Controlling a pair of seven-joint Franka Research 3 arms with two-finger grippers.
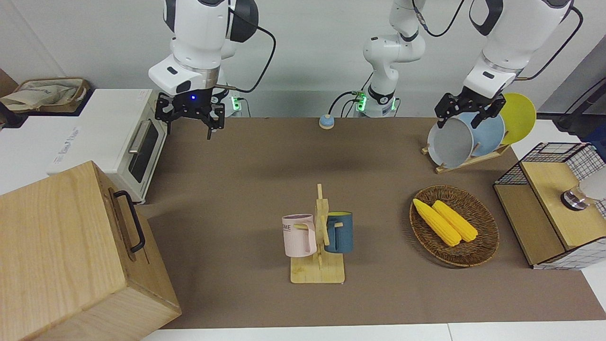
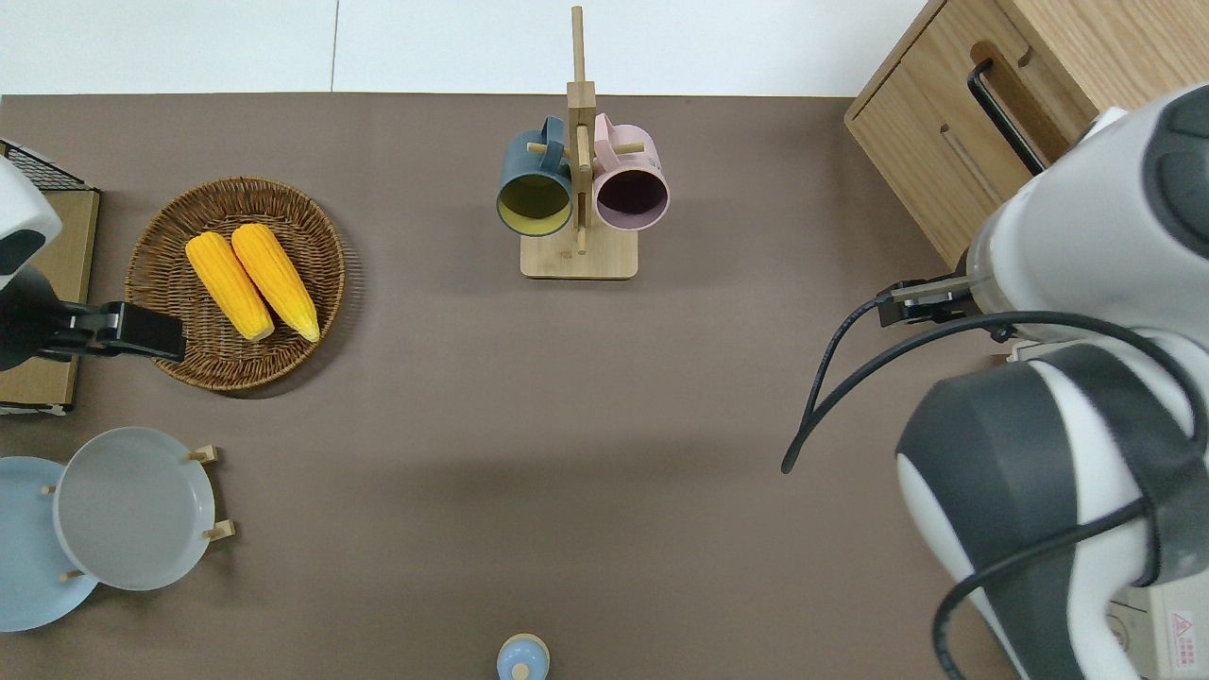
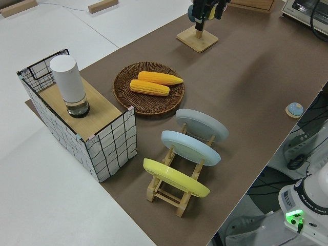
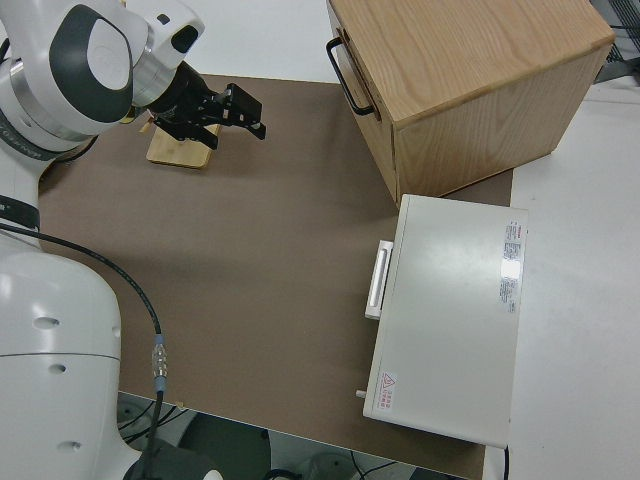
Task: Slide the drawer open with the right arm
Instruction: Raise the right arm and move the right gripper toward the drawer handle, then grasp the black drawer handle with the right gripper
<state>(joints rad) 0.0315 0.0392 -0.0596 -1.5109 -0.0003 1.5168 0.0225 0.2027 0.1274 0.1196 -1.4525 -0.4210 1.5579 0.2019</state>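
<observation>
The right arm's black two-finger gripper [image 1: 191, 124] hangs in the air with its jaws pointing down and spread apart, grasping nothing; a small blue light glows on the black wrist just above them. The white jointed right arm [image 1: 199, 45] comes down from its upper links to that wrist, and a black cable loops off its side. In the right side view the same gripper [image 4: 243, 114] reaches out over the brown worktop [image 1: 265, 170], its jaws released and well apart from anything.

The wide shallow pale-wood drawer [image 2: 954, 156] with the black metal bar handle [image 2: 1003, 115] sits closed in the front of the big pale wooden box [image 1: 71, 255], which stands at the right arm's end of the worktop, farther from the robots than the white toaster oven with a silver handle [image 1: 128, 142]. The handle lies well apart from the jaws, with bare worktop between them.

The left arm's gripper [image 1: 466, 111] is parked; its jaws look spread, grasping nothing.

Near the middle of the worktop a wooden mug stand [image 1: 319, 246] carries a pink mug [image 1: 299, 235] and a dark blue mug [image 1: 340, 232]. Toward the left arm's end lie a round wicker basket [image 1: 478, 251] holding two yellow corn cobs [image 1: 445, 221], and a wooden rack with grey, blue and yellow plates [image 1: 452, 142].
</observation>
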